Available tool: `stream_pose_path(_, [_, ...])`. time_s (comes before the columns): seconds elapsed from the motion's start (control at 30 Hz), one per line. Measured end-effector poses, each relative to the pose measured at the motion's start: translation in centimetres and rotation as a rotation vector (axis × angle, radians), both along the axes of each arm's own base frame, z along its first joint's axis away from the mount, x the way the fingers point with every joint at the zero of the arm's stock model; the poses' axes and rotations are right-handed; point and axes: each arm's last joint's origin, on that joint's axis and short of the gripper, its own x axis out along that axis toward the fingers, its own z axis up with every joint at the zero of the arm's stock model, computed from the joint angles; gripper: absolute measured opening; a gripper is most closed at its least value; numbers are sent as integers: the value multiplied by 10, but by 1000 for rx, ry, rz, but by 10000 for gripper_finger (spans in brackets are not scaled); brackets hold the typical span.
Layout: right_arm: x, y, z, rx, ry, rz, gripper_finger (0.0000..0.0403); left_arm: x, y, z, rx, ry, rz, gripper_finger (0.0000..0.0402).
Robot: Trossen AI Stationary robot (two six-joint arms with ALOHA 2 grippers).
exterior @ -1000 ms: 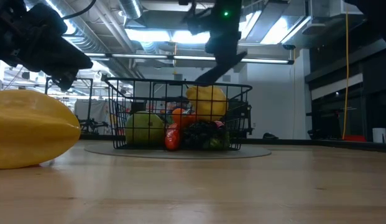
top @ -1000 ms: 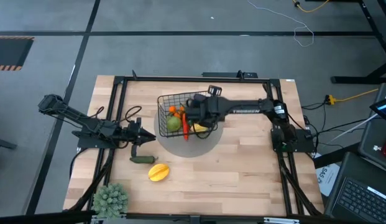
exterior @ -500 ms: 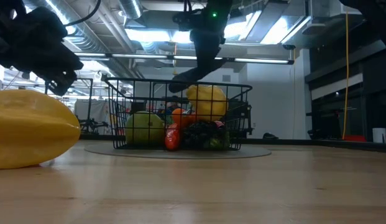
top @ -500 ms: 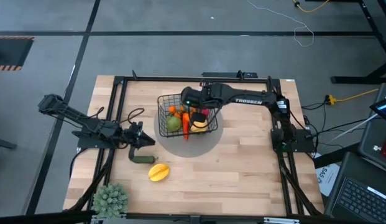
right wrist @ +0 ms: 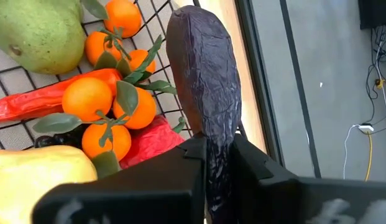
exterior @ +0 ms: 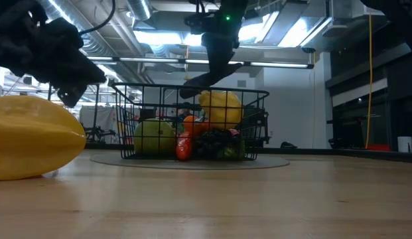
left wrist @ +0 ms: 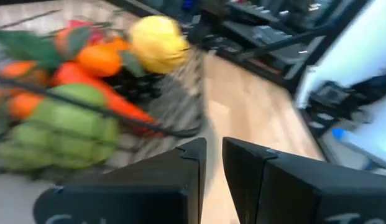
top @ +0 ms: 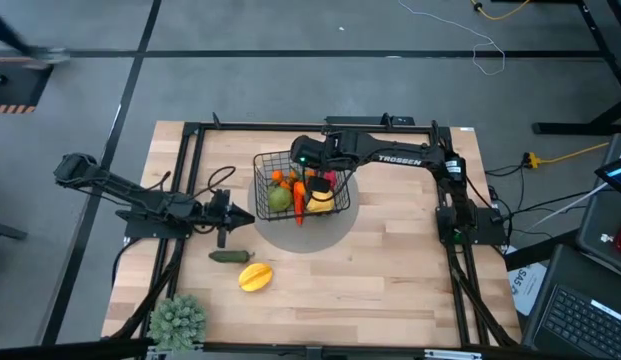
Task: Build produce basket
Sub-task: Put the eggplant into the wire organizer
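right wrist view shows right gripper (right wrist: 219, 163) clamping eggplant (right wrist: 205, 87) over basket (right wrist: 31, 81).

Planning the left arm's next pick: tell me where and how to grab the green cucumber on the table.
Grip the green cucumber across its narrow middle, coming straight down from above. It lies flat and alone on the wood, its long axis roughly side to side, so fingers should probably straddle its short width. The left gripper hovers just beyond it.
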Motion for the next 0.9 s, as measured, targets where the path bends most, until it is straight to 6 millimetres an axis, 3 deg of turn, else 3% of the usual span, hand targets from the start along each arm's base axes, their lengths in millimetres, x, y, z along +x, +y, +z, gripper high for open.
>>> stream_pose_path(0.27, [0, 0, 0, 0, 1, 1, 21, 8, -5, -3, 36, 6, -106, 41])
stream_pose_path(0.9, [0, 0, 0, 2, -2, -5, 27, 14, 23, -12, 3, 70, 244, 41])
